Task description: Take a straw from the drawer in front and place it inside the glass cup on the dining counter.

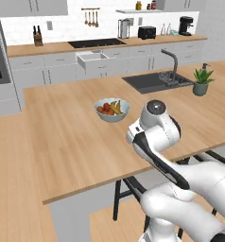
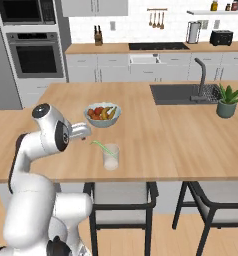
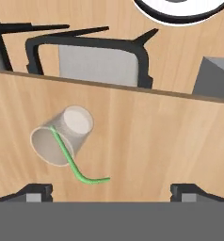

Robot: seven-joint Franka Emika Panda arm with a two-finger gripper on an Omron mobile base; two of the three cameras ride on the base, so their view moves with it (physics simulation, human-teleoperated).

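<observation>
straw (image 3: 67,157) sits in the glass cup (image 3: 62,136), lower end inside, bent top hanging out over the rim; cup upright on the dining worktop (image 2: 191,145) near its front edge, just in front of the fruit bowl (image 2: 102,114); hand (image 3: 111,190) released, fingers spread wide, above the cup and clear of it, holding nothing; drawer (image 1: 93,62) stands pulled out in the far cabinet run; stool (image 3: 88,59) below the worktop edge
</observation>
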